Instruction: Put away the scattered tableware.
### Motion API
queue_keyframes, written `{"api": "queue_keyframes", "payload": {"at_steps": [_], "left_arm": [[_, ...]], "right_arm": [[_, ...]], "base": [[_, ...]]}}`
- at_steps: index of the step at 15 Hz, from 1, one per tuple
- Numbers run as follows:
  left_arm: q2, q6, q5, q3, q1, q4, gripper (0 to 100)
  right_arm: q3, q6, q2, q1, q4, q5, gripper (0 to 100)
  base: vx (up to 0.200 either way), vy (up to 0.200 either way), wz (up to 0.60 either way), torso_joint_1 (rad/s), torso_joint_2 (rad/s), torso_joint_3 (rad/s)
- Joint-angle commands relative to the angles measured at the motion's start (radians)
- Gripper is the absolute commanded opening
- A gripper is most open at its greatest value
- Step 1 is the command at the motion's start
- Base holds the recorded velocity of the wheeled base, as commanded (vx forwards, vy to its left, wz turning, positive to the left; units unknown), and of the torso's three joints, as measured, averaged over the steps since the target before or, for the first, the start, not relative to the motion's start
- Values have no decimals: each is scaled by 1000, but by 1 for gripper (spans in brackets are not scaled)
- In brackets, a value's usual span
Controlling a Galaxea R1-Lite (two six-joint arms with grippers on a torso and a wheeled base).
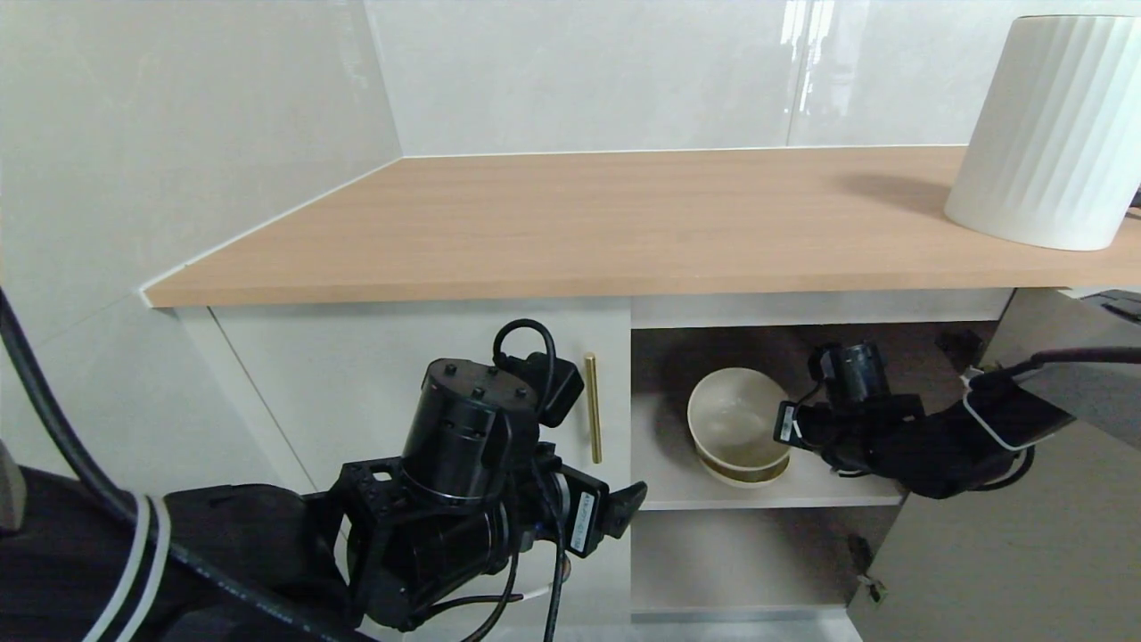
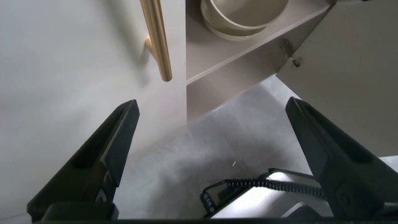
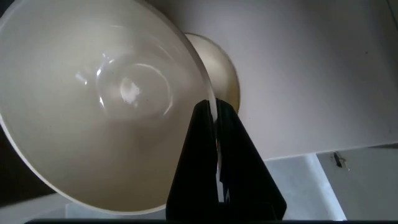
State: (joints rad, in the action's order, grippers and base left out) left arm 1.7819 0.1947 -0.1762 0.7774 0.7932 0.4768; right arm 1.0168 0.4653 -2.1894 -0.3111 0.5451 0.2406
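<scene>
We hold the tilted cream bowl (image 1: 735, 417) pinched in our right claw (image 1: 786, 428) at the cabinet shelf (image 1: 838, 492), not yet released; left claw (image 2: 211, 106) spread.

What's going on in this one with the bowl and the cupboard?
The right gripper is pinching the rim of a cream bowl, held tilted at the upper shelf of the open cupboard. The left gripper hangs open and empty in front of the closed door beside it, near its brass handle. The bowl is in the cupboard but not yet let go.
</scene>
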Motion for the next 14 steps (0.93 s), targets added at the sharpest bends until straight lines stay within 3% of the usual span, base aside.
{"api": "queue_keyframes", "payload": {"at_steps": [1,14], "left_arm": [[1,0,1,0,0,0,100],[-1,0,0,2,-2,0,100]], "right_arm": [[22,-2,-49,10,3,3,0],[60,-17,-104,21,3,11,0]], "base": [[0,0,0,0,0,0],[0,0,0,0,0,0]]}}
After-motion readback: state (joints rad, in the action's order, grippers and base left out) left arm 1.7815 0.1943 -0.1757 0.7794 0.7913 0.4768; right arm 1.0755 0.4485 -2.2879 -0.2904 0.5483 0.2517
